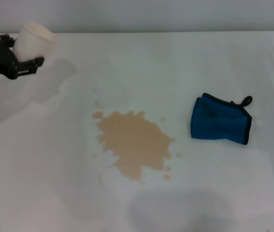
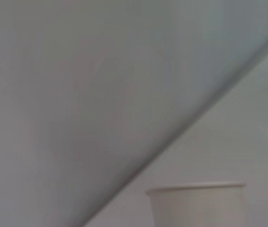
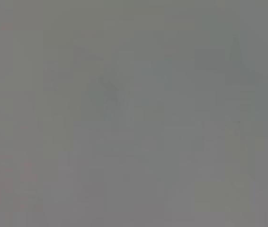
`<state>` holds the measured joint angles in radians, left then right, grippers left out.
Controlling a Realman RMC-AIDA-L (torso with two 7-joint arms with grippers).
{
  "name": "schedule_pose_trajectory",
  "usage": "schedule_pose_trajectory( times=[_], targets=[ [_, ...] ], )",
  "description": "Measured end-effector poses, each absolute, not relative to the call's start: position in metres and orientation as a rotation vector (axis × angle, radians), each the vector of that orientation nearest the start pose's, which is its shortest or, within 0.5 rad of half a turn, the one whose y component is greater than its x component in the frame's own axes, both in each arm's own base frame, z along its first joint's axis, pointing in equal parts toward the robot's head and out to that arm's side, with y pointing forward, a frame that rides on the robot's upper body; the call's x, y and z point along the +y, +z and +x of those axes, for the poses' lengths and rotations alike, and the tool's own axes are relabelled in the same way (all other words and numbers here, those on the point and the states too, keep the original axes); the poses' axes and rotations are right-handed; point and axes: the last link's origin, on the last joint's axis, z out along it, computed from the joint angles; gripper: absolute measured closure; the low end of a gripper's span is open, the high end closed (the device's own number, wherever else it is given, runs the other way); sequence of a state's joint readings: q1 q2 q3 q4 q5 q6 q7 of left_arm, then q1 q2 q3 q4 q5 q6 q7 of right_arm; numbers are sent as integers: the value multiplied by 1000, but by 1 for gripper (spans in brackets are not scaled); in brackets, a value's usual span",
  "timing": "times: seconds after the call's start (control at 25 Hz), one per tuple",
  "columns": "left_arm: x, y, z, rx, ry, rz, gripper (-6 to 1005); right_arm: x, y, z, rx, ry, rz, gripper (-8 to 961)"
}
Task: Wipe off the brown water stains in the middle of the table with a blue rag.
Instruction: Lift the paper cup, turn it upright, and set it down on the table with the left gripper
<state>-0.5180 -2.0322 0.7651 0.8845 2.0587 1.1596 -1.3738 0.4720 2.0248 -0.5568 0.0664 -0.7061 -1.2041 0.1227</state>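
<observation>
Lying flat right of the brown water stains (image 1: pixel 134 145), the blue rag (image 1: pixel 219 119) points its loop rightward; left claw (image 1: pixel 28 65) clamps a cup (image 1: pixel 34 41).

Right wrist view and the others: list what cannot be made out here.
1. Right pincer: absent from the head view; the right wrist view is a blank grey blur.
2. Paper cup: its base is cut off by the left wrist view's edge.
3. Left pincer: it holds the cup at the table's far left; the head view's edge cuts off its arm.
</observation>
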Motion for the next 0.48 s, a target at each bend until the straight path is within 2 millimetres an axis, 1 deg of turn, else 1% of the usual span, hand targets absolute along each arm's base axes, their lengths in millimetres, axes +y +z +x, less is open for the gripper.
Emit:
schedule_pose_trajectory(
  times=[0.12, 0.16, 0.32, 0.48],
  targets=[
    [385, 58, -291, -364, -310, -2312, 336, 325, 34, 376, 549, 536, -1434, 115],
    [381, 53, -295, -369, -355, -2275, 336, 325, 35, 376, 550, 535, -1432, 115],
    [370, 35, -310, -437, -540, -2154, 338, 324, 35, 377, 553, 533, -1428, 115],
    [358, 19, -323, -462, -605, -2042, 340, 325, 35, 378, 559, 528, -1429, 116]
  ],
)
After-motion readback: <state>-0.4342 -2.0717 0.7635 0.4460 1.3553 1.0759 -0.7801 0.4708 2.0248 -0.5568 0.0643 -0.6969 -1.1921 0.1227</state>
